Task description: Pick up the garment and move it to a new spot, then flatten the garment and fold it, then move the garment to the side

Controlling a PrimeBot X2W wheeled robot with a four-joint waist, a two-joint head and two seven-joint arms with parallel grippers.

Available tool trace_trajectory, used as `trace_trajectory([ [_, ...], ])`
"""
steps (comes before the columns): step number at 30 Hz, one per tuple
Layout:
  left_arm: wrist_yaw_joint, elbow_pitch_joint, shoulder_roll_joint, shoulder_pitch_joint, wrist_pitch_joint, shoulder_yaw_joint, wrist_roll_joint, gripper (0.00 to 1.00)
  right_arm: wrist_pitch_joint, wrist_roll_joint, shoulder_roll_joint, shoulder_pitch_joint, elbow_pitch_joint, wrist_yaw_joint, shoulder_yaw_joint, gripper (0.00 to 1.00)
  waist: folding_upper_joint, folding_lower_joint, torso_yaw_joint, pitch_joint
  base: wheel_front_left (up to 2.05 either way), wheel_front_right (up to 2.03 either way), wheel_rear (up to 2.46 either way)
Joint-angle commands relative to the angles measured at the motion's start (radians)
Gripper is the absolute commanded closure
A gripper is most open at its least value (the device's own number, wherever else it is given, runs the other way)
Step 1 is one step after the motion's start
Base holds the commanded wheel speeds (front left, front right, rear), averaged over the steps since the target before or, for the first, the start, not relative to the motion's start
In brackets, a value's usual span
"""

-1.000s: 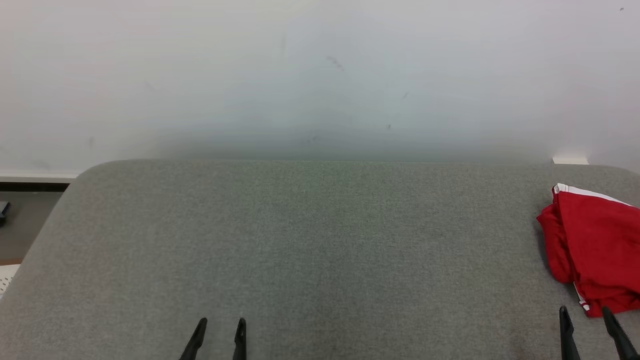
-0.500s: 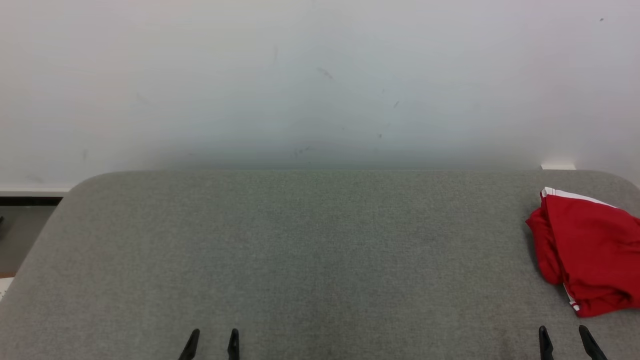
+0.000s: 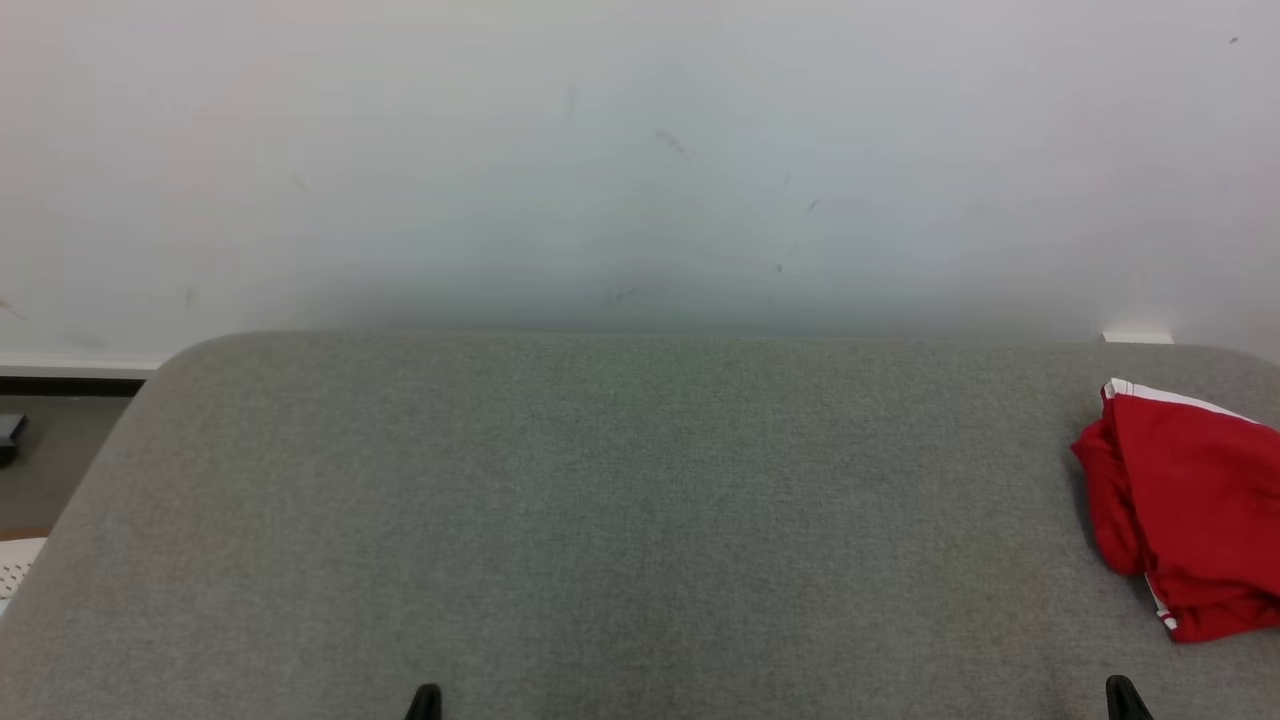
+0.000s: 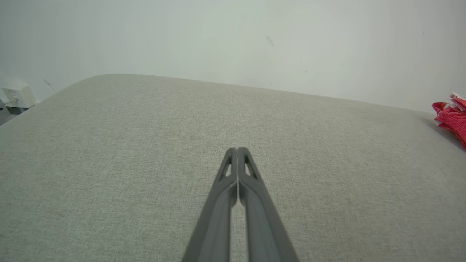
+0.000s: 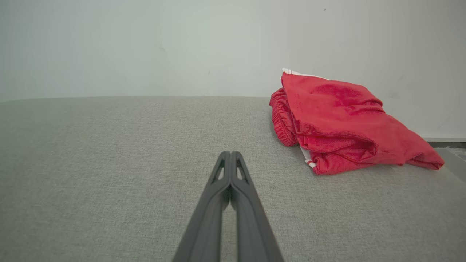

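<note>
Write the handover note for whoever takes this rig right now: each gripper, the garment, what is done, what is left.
Grippers: the left gripper is shut and empty over the grey fabric-covered surface. The right gripper is shut and empty, short of the red garment with white trim and not touching it.
Garment: it lies in a loose, layered bundle at the surface's right end.
Done: judging by the layers, it may already be folded and set aside, but the folds are rough, so I cannot be sure.
Left: if that counts as folded, nothing. Otherwise pick it up, move it to the middle, flatten, fold and set it aside.
</note>
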Motion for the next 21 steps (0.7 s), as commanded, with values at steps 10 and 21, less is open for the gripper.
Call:
trace_trajectory([
  [10, -0.029, -0.011, 0.014, -0.045, 0.043, 0.03, -0.232, 1.0, 0.051, 0.224, -0.009, -0.047, -0.019, 0.0, -0.007, 1.0, 0.0, 0.0001, -0.002, 0.006, 0.0, 0.0, 0.0],
  [21, -0.06, -0.001, 0.024, -0.079, 0.083, 0.055, -0.434, 1.0, 0.095, 0.418, -0.011, -0.074, -0.028, -0.001, -0.007, 1.0, 0.0, 0.0001, -0.004, 0.012, 0.0, 0.0, 0.0],
])
